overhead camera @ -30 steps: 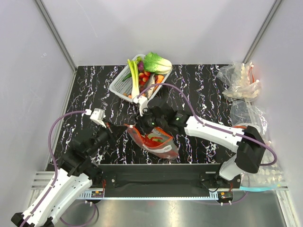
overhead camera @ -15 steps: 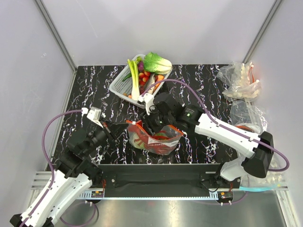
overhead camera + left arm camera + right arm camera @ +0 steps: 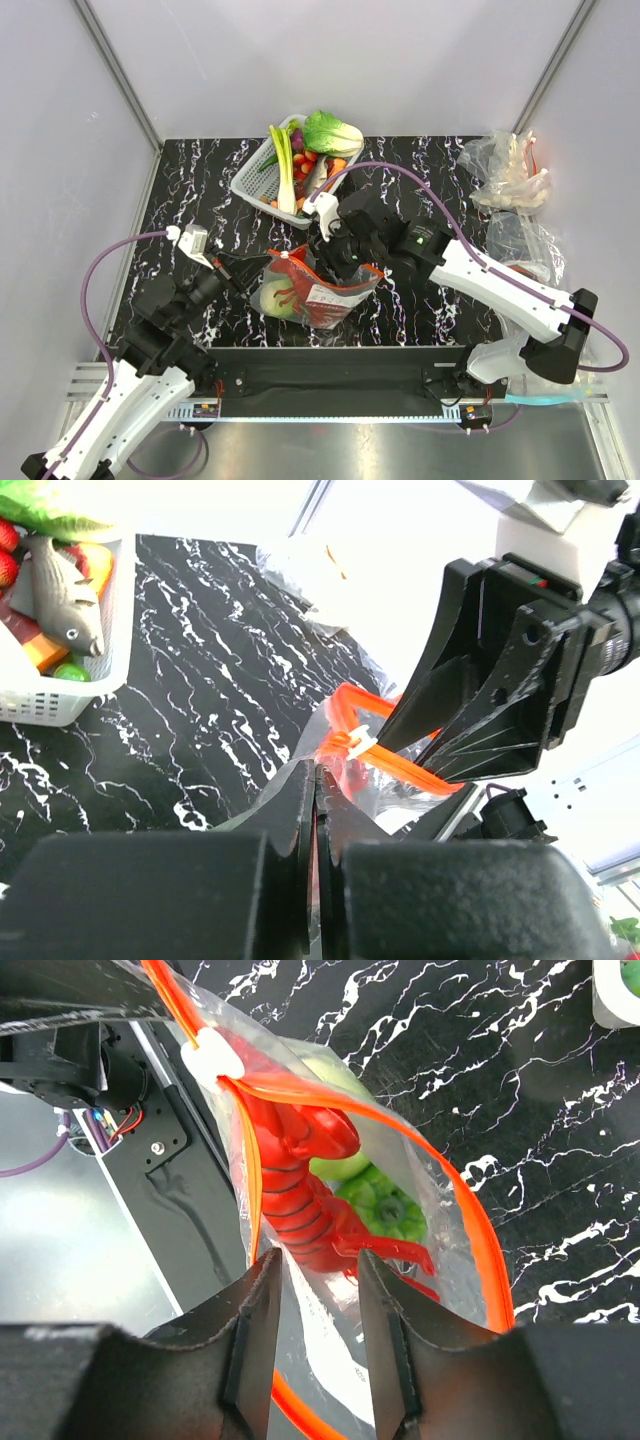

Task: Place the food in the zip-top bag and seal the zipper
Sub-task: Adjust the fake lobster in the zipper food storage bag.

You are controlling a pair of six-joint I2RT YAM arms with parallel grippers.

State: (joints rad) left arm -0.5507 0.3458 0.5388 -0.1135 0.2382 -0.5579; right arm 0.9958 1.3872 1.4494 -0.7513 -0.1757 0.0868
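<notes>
The zip-top bag hangs with its mouth open at the middle of the table's near side. Inside it lie the food pieces: the red lobster, the pale green cabbage and a green bell pepper. The orange zipper rims the mouth, with a white slider at one end. My left gripper is shut on the bag's edge just below the slider. My right gripper is open right above the bag's mouth with the red lobster showing just past its fingertips. From above it sits at the middle of the bag's mouth.
A white basket at the back holds a leek, a bok choy and other toy foods. A wrinkly clear plastic heap lies at the far right, with more plastic below it.
My right gripper has opened more and moved up and to the right. The bag has swung left and stands more upright, with the cabbage showing at its bottom.
</notes>
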